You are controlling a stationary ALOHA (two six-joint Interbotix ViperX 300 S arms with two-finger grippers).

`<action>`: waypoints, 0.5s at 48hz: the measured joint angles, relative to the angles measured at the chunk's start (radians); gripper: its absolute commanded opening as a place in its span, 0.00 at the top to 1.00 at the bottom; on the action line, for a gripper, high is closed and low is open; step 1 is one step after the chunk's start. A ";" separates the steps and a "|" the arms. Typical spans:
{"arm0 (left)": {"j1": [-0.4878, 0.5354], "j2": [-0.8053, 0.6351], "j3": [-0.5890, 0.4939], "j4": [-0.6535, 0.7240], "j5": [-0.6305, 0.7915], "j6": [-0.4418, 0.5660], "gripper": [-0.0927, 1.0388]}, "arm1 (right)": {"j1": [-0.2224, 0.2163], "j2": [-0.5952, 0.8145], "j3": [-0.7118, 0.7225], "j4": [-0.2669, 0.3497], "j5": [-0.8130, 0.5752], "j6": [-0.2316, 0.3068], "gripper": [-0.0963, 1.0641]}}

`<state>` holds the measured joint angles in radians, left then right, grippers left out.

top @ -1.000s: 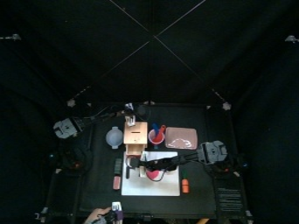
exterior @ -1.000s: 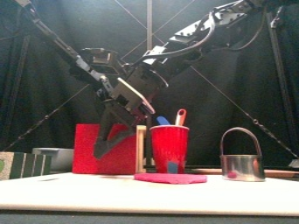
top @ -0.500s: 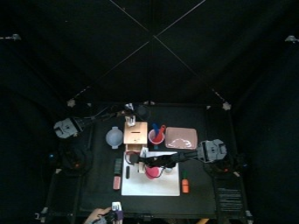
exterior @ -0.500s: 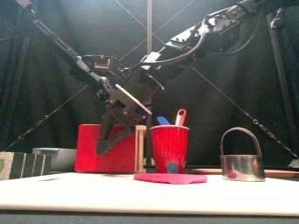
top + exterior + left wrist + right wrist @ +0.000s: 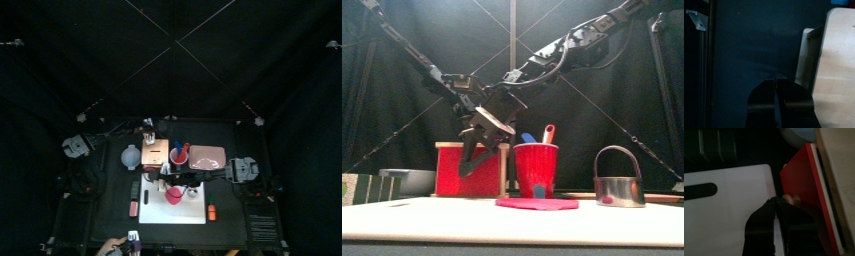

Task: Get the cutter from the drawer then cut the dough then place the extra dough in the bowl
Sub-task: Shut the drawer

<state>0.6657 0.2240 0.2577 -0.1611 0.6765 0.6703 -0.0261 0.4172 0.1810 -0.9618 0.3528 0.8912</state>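
Note:
The pale wooden box (image 5: 156, 152) stands at the back left of the white board (image 5: 516, 215). Its red drawer front (image 5: 482, 170) faces forward. My right gripper (image 5: 777, 201) is shut, its tips against the red front (image 5: 807, 203) beside the small pale knob (image 5: 791, 201). My left gripper (image 5: 775, 81) is shut and holds nothing, low over the black table beside the box's side (image 5: 834, 60). The metal cutter (image 5: 619, 180) stands at the board's right. Flat pink dough (image 5: 537, 203) lies in front of the red cup (image 5: 536, 168).
The red cup (image 5: 174, 152) holds a blue and a red toy knife (image 5: 547, 133). The blue-grey bowl (image 5: 130, 156) sits left of the box. A pink tray (image 5: 207, 155) lies right of the box, behind the board.
The red drawer front has moved back toward the box, with my right gripper following it. The left gripper has stayed beside the box.

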 measured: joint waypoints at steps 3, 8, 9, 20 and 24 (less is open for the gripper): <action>0.000 0.000 0.000 0.000 0.002 0.000 0.63 | -0.005 0.000 -0.002 -0.006 0.000 0.000 0.66; 0.000 -0.002 0.000 0.000 0.000 0.000 0.63 | -0.015 0.000 -0.003 -0.011 0.002 0.000 0.66; 0.000 0.000 0.000 0.000 0.000 0.000 0.63 | -0.017 0.000 -0.003 -0.012 0.002 0.000 0.66; 0.000 -0.002 0.000 0.000 0.000 0.000 0.63 | -0.021 0.000 -0.003 -0.012 0.002 0.000 0.66; 0.000 -0.002 0.000 0.000 0.000 -0.002 0.63 | -0.021 0.000 -0.009 -0.006 0.002 0.000 0.66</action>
